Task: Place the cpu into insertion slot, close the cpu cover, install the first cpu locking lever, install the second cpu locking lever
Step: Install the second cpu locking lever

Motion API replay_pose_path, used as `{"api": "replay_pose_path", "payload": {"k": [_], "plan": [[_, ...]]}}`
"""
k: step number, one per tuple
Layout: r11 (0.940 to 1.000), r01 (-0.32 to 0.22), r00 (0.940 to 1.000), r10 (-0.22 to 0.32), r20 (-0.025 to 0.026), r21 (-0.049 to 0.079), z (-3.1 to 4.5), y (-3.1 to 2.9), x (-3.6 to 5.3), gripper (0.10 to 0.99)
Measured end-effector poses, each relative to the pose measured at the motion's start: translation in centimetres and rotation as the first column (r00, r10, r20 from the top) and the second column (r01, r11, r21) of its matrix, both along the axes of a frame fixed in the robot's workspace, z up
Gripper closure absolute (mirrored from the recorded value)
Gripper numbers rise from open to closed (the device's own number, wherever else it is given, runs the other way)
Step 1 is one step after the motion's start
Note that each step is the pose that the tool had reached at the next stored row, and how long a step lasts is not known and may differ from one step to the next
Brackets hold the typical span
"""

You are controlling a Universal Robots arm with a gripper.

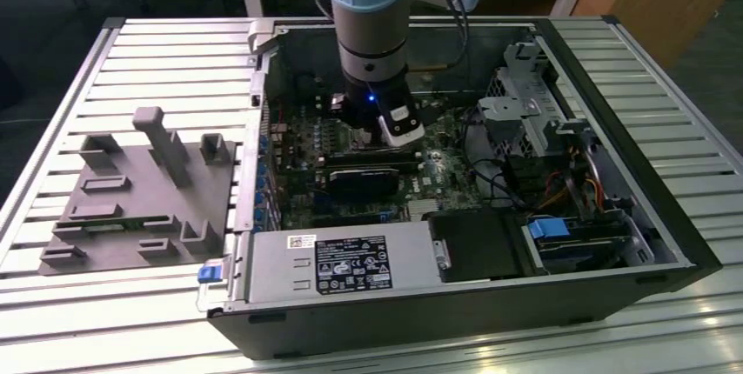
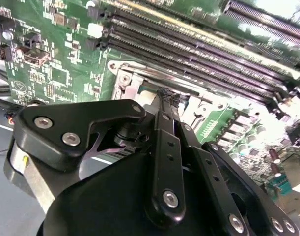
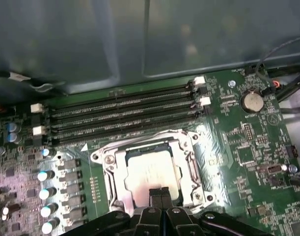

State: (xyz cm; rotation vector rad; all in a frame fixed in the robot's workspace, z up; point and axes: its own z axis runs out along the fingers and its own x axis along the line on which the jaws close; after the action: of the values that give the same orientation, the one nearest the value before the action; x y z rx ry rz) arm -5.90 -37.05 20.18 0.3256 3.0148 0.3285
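Closed, empty gripper [image 3: 161, 192] fingertips sit at the cpu's [image 3: 150, 172] 6 o'clock edge; the cpu lies in the insertion slot [image 3: 109, 160] under the cpu cover [image 3: 187, 169]. Memory slots [image 3: 125, 114] lie just beyond at 12 o'clock.

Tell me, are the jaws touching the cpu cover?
Cannot tell. In the first wrist view the gripper overlaps the near edge of the cpu cover, but no contact or gap shows plainly.
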Motion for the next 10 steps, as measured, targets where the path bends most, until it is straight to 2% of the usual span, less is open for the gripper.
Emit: {"api": "replay_pose_path", "payload": {"k": [6, 7, 10], "plan": [[0.9991, 0.000, 1.0000, 0.000, -0.0079, -0.043, -0.01, 1.16, 0.17, 0.984], [0.9989, 0.000, 1.0000, 0.000, -0.0082, -0.048, -0.01, 1.38, 0.18, 0.984], [0.9987, 0.000, 1.0000, 0.000, -0.0082, -0.050, 0.00, 2.01, 0.18, 0.984]]}}
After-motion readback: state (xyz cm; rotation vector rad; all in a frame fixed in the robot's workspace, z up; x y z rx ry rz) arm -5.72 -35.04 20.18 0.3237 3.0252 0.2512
